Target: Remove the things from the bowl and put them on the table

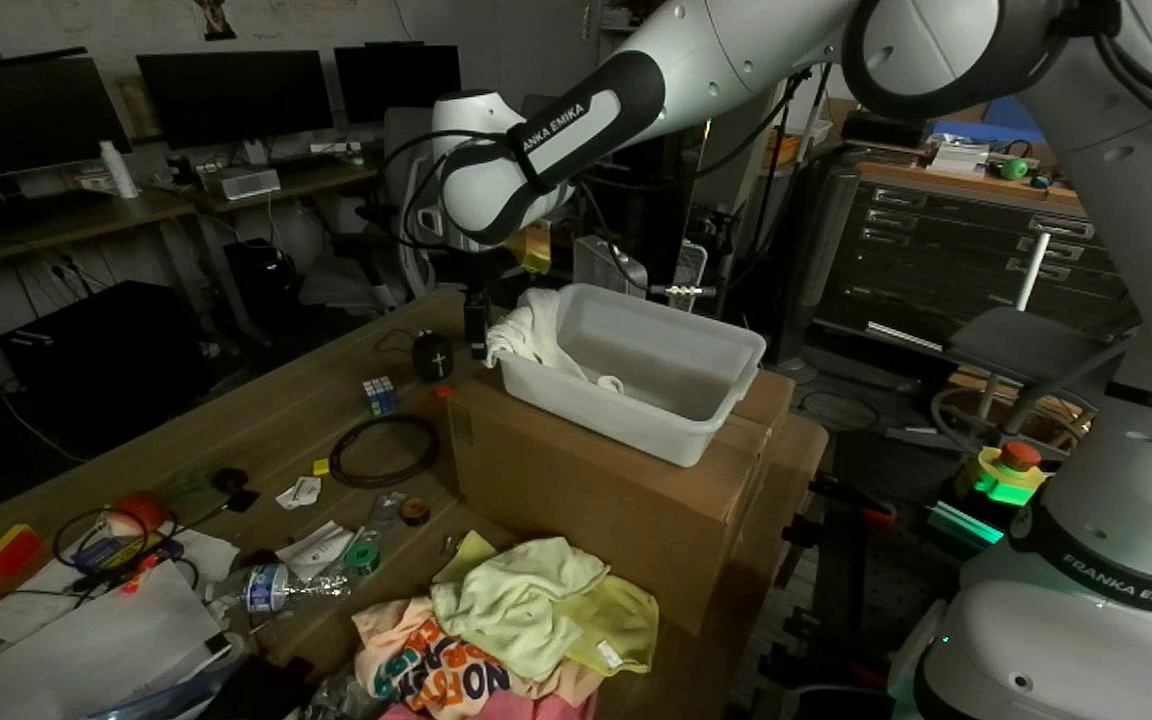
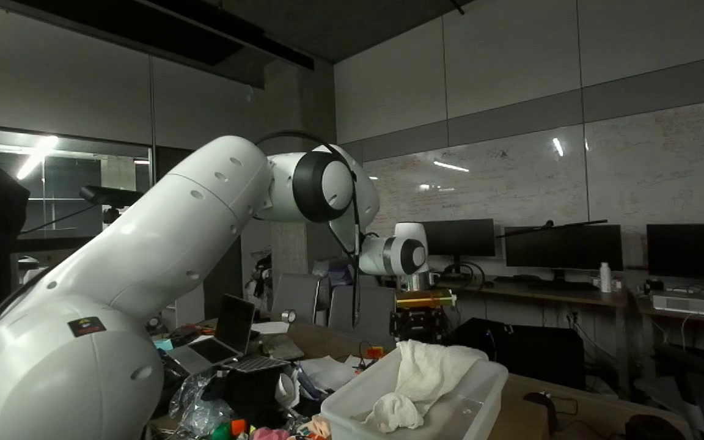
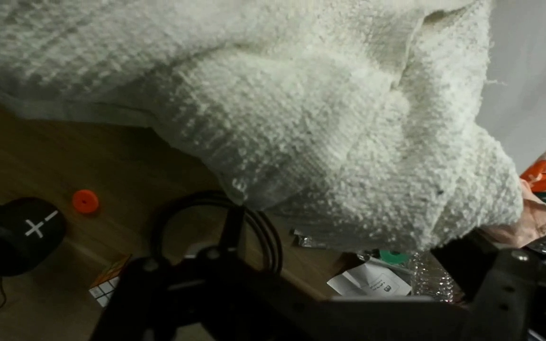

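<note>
While pale green cloth [image 1: 516, 600], yellow cloth [image 1: 628, 618], printed cloth [image 1: 448, 668] and pink cloth [image 1: 541, 707] lie heaped on counter [image 1: 286, 445] beside cardboard box [image 1: 576, 490], white cloth [image 1: 534, 330] drapes over end rim of white tub [image 1: 626, 425], partly inside. Fingers [image 3: 231, 232] wide apart at white cloth, no grip evident. Task apparently near end: last visible piece awaiting removal.

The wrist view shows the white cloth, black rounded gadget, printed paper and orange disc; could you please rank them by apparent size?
1. white cloth, enlarged by nearness
2. black rounded gadget
3. printed paper
4. orange disc
</note>
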Available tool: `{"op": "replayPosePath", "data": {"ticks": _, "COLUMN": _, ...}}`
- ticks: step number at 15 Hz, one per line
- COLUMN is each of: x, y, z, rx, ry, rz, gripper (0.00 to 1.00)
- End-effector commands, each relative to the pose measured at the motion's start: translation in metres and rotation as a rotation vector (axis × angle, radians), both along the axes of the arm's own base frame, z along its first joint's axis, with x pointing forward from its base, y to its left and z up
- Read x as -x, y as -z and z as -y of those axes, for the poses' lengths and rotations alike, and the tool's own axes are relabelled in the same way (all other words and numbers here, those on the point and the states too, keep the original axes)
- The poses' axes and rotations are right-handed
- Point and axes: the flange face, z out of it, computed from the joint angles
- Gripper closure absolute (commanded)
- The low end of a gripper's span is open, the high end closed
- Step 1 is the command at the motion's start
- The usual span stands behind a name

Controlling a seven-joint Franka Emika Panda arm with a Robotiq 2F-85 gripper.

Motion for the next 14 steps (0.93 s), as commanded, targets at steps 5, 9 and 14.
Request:
{"op": "replayPosePath", "data": {"ticks": 5, "x": -0.005, "y": -0.01, "z": -0.01, "rx": 0.039, "ry": 0.006, "rz": -0.037, "gripper": 0.0}}
{"op": "replayPosePath", "data": {"ticks": 9, "x": -0.001, "y": -0.004, "z": -0.013, "rx": 0.063, "ry": 0.012, "rz": -0.076, "gripper": 0.0}}
{"op": "replayPosePath", "data": {"ticks": 14, "x": 0.003, "y": 0.003, "z": -0.015, "rx": 0.093, "ry": 0.022, "rz": -0.121, "gripper": 0.0}}
